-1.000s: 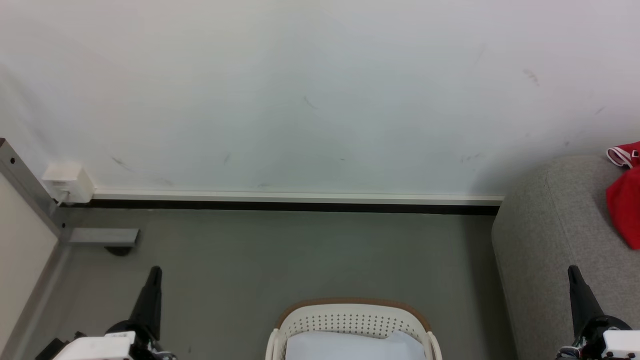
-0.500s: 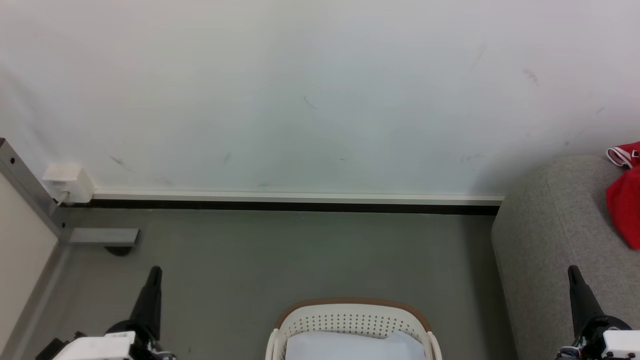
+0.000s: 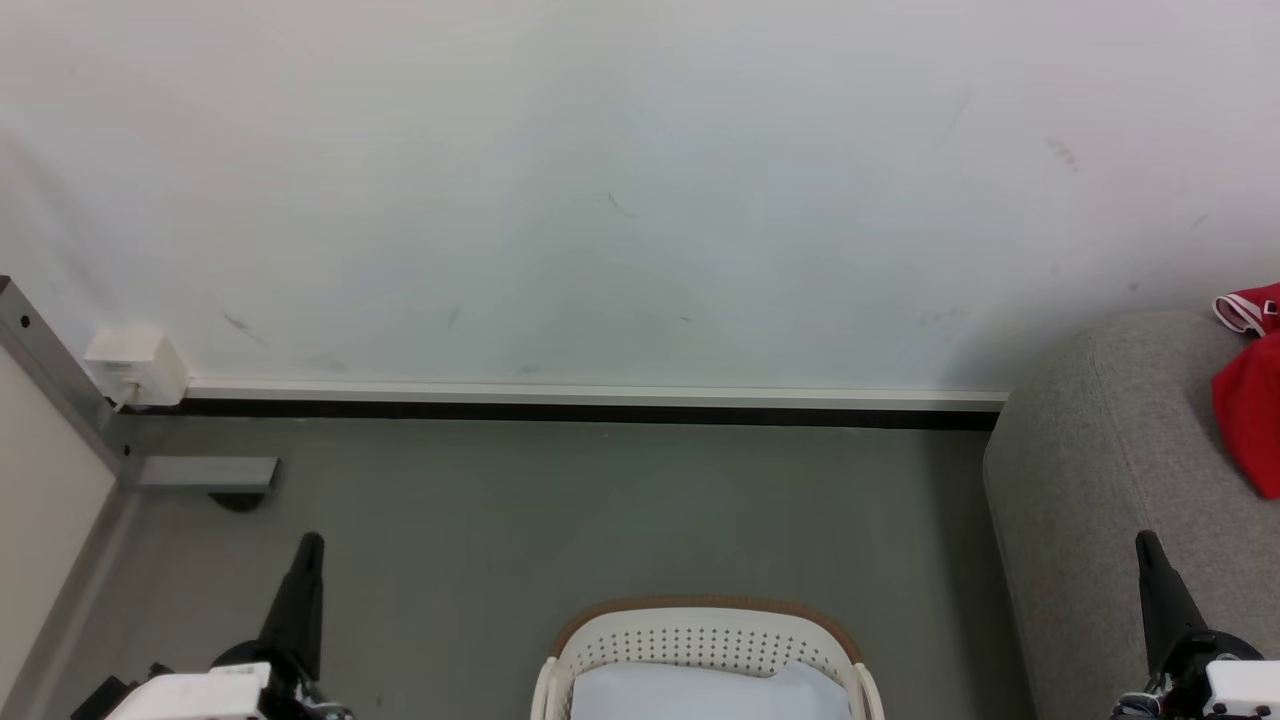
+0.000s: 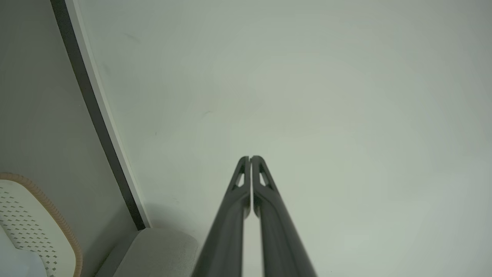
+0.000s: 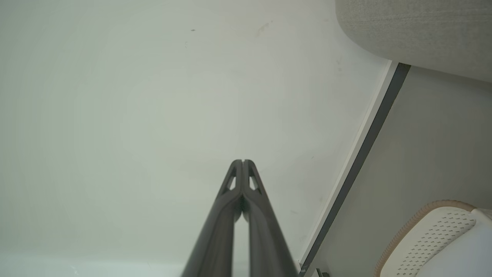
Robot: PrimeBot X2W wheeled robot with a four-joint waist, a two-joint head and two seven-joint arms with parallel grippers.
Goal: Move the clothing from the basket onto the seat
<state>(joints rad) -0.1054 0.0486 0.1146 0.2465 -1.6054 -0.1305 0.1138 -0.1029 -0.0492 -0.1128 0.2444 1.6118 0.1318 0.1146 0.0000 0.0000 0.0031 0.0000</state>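
Bright red soft-fabric clothing with white trim lies on the large grey woven seat, right of the oval cream-white perforated basket; that transfer appears done. A pale item lies in the basket; whether it is clothing cannot be told. The left gripper and right gripper flank the basket, fingers pressed together and empty, clear of the clothing.

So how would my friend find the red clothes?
Look to the robot's right for the big grey seat by the white wall. On top of it lie the clothes: the only bright red thing around, soft and crumpled, with white trim.
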